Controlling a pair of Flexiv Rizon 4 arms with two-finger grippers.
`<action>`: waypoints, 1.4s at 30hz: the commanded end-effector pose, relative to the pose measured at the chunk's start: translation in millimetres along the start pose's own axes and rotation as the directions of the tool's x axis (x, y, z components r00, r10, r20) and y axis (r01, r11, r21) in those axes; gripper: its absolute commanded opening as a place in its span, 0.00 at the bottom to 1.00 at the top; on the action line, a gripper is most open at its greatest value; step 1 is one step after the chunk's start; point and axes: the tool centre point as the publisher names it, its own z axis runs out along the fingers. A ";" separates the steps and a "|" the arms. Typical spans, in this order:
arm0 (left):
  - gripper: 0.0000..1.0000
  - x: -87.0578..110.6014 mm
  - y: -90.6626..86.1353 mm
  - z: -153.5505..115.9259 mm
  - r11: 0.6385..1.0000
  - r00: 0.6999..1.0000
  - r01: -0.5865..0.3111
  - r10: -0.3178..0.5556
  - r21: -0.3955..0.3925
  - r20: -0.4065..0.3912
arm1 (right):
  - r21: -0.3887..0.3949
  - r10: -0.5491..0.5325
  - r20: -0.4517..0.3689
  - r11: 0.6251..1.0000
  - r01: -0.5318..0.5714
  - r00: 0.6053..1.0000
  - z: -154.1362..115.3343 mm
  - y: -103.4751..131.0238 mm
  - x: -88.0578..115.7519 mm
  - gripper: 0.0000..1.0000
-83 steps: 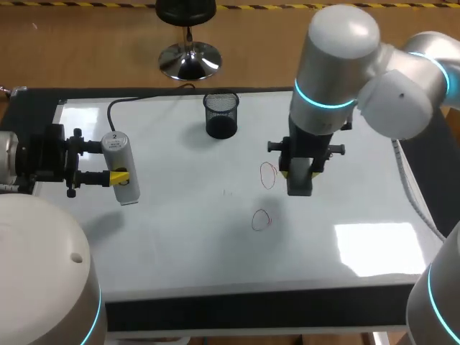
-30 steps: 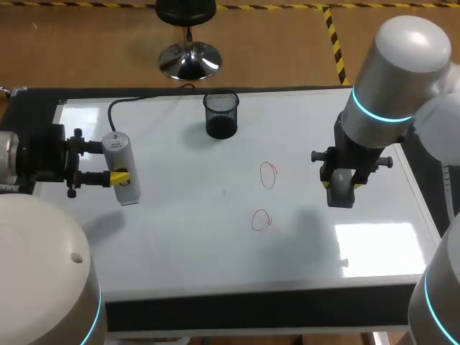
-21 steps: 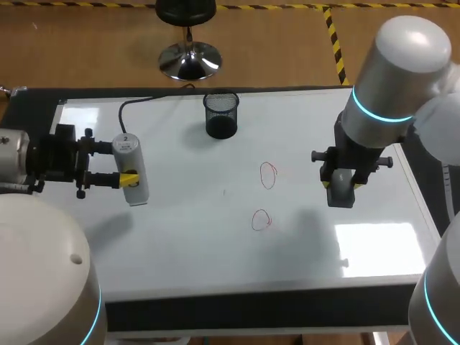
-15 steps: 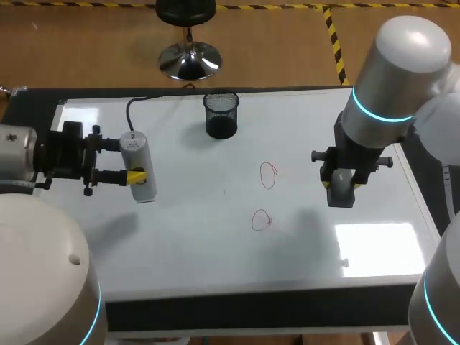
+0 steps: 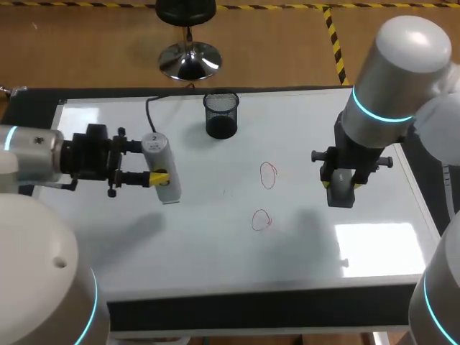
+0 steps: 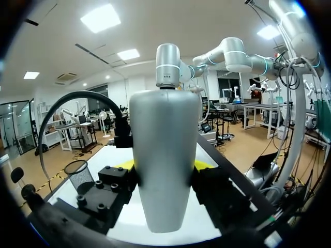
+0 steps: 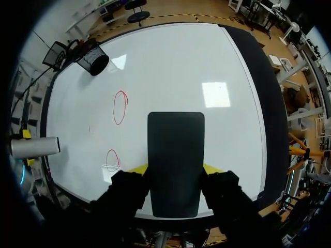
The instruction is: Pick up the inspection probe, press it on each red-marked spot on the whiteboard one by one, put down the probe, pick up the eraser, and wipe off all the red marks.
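Note:
The inspection probe, a silver cylinder with a black cable, stands upright over the left part of the whiteboard. My left gripper is shut on it from the side. In the left wrist view the probe fills the gap in the left gripper. Two red marks lie mid-board, to the probe's right. My right gripper is shut on the dark eraser, right of both marks. In the right wrist view the eraser hangs above the board, with the red marks beside it.
A black mesh cup stands at the board's far edge, behind the marks; it also shows in the right wrist view as the mesh cup. The probe's cable loops back over the far left. A dark border runs along the near edge.
My left arm has carried the probe to the right, toward the red marks. My right arm, earlier beside the upper mark, has moved right with the eraser and then stayed still.

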 end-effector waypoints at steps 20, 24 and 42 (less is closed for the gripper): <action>0.00 -14.4 12.1 85.3 0.996 0.985 0.018 -0.003 0.085 -0.174 | -0.001 -0.001 -0.003 1.000 0.001 1.000 -0.5 -0.3 -1.0 0.00; 0.00 -10.3 8.2 94.0 0.997 0.982 0.031 -0.017 0.071 -0.187 | -0.001 -0.001 -0.003 1.000 0.001 1.000 -0.5 -0.3 -1.0 0.00; 0.00 11.7 -6.1 125.2 0.996 0.983 0.092 -0.088 0.018 -0.163 | -0.001 -0.001 -0.003 1.000 0.001 1.000 -0.5 -0.3 -1.0 0.00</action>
